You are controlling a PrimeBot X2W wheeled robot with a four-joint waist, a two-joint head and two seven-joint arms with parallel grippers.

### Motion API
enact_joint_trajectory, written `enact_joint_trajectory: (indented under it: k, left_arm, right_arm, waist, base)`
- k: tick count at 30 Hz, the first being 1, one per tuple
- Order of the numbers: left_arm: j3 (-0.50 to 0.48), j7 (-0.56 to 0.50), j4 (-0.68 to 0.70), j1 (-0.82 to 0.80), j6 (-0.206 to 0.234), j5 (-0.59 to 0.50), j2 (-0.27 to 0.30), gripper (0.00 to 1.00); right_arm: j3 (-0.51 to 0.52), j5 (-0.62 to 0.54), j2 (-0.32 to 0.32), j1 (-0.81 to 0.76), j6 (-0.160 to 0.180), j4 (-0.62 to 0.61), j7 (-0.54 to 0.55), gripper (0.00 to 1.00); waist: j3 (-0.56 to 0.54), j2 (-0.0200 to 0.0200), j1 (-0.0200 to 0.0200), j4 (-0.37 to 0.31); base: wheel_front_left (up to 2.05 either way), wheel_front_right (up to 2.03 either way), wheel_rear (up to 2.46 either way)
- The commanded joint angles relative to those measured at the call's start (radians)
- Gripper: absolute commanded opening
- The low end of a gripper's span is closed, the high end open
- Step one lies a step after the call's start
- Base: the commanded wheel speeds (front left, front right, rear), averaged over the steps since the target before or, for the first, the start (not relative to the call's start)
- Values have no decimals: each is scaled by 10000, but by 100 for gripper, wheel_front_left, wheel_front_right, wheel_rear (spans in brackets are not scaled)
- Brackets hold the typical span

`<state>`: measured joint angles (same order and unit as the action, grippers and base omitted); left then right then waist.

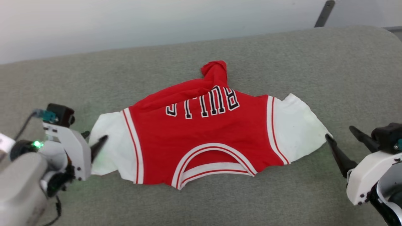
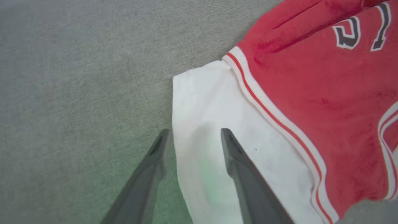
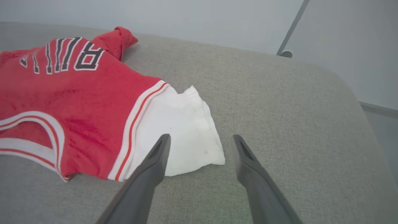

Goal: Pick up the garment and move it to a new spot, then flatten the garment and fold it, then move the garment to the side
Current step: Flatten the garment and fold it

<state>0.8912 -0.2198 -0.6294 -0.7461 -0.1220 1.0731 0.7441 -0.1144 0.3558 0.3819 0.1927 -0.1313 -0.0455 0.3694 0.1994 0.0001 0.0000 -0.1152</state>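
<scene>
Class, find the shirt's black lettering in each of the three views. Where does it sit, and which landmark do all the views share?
Head view: lettering at centre, upside down.
Left wrist view: top right corner, cut off by the edge.
Right wrist view: upper left.
Shared landmark: the striped neck trim.

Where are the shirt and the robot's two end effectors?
shirt (image 1: 204, 133), head view, red chest.
left end effector (image 2: 194, 130), left wrist view, midway between fingertips.
right end effector (image 3: 201, 136), right wrist view, midway between fingertips.
</scene>
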Motion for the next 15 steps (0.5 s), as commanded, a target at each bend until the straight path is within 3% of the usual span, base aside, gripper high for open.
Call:
enact_joint_trajectory:
  k: [1, 7, 8, 10, 15]
  left_arm:
    - [-11, 520, -12, 321, 196, -192, -150, 100]
    - [-594, 3049, 310, 1086, 990, -306, -665, 100]
    - [-594, 3049, 310, 1086, 990, -306, -665, 100]
    - [-742, 4221, 681, 1614, 1407, -564, -786, 100]
    - [-1137, 4824, 1374, 2573, 2414, -1196, -1023, 100]
  right_arm:
    - [-473, 196, 450, -194, 10, -187, 93, 100]
    - [-1459, 718, 2032, -169, 10, -373, 600, 100]
    - [-1459, 718, 2032, -169, 10, -373, 600, 100]
    - [-2124, 854, 2802, 21, 10, -416, 922, 100]
    - [-3723, 1379, 4074, 644, 12, -401, 1421, 100]
  waist:
    - [-83, -1, 0, 324]
    - [-120, -1, 0, 1081]
    - [-120, -1, 0, 1081]
    - [-104, -1, 0, 1460]
    - [21, -1, 0, 2008]
  base:
    - [0, 0, 0]
    - [0, 0, 0]
    - [0, 0, 0]
    - [0, 0, 0]
    - [0, 0, 0]
